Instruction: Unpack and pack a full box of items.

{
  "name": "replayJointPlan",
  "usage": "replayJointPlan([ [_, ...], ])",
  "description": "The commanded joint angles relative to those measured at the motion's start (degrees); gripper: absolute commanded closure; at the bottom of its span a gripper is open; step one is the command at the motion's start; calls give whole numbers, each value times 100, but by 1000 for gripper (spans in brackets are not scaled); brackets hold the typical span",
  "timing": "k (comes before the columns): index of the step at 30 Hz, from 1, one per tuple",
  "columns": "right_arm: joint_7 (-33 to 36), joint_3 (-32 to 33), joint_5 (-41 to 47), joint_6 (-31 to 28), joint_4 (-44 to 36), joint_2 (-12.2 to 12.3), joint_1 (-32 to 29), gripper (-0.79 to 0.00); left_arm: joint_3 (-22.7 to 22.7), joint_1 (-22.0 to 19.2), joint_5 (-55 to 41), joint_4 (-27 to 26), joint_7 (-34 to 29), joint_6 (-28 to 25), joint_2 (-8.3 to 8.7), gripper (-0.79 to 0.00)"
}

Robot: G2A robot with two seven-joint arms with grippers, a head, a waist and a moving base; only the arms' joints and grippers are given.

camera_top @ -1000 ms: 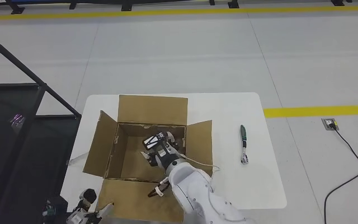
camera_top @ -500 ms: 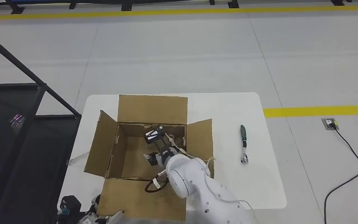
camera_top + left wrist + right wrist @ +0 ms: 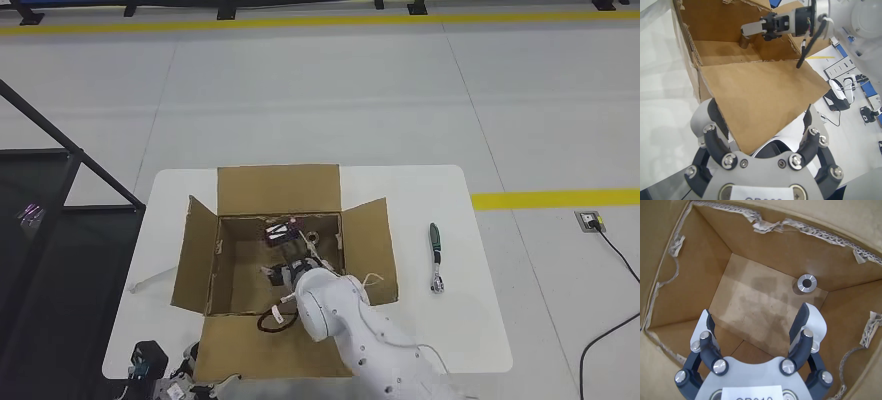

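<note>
Right wrist view has the goods: a short shiny steel cylinder with a hole down its middle point(image 3: 807, 283) stands upright on the floor of the brown corrugated cardboard box point(image 3: 772, 247), against a wall near a corner. The right gripper point(image 3: 756, 315) hangs inside the box, jaws spread wide and empty. My guess is it's dense, rigid and slick, so pinch squarely across the round sides or it'll squirt out, and the wall will crowd one finger. The left gripper point(image 3: 761, 109) is wide too, straddling the box's near flap point(image 3: 761, 85) without clamping it. A green-handled ratchet point(image 3: 436, 257) lies on the white table point(image 3: 440, 200), well apart.
</note>
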Motion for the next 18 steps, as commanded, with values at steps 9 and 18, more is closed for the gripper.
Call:
replayJointPlan([
  [9, -740, -129, 936, 748, 2299, -559, 1153, -785, -91, 232, -64, 60, 495, -13, 1, -785],
  [18, -1076, -67, 1548, 315, 3723, -863, 1689, -785, -178, 317, -125, 76, 617, -70, 19, -785],
])
